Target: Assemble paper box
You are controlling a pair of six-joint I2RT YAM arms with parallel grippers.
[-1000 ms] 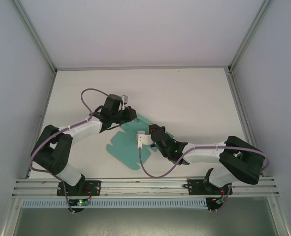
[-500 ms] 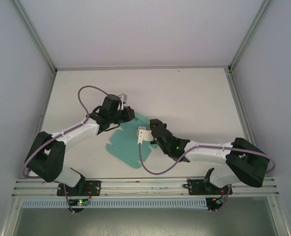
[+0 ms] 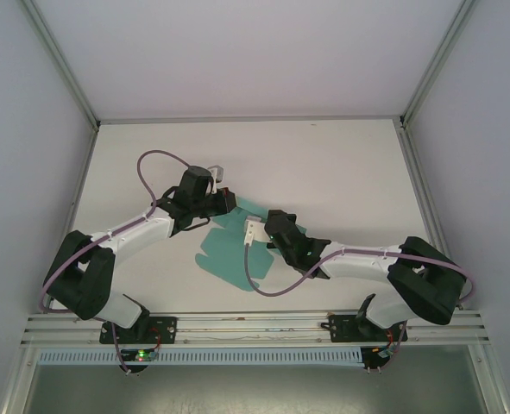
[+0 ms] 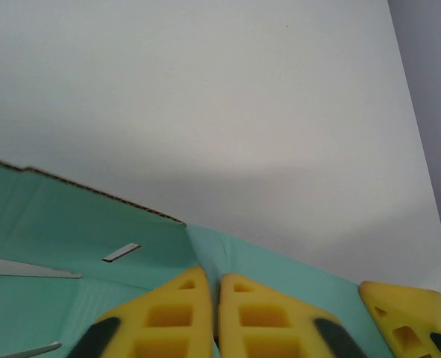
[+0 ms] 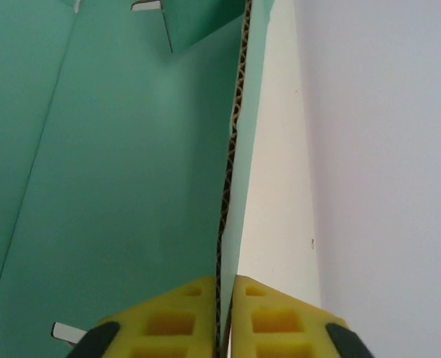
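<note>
While most of the paper box (image 3: 224, 256) lies flat on the table (image 3: 324, 164) as an unfolded die-cut sheet, it's clearly not box-shaped yet. It's teal-green corrugated card with flaps, creases and a few small slits and notches cut in. It sits about mid-table, a bit toward the near edge, right between the two arms.

The right gripper (image 3: 272, 227) has its yellow fingers clamped on a raised panel. In the right wrist view you're looking straight down the wavy cut edge of the card (image 5: 130, 186) where it runs up from between the pads (image 5: 225, 287), with that panel standing upright off the sheet.

The left gripper (image 3: 227, 200) is at the sheet's far-left corner. Its fingers (image 4: 214, 280) are nearly touching, sitting right where a crease in the card (image 4: 71, 246) comes down. I can't tell if any card is actually pinched between them.

Plenty of white table beyond the sheet's far edge and off to both sides.
</note>
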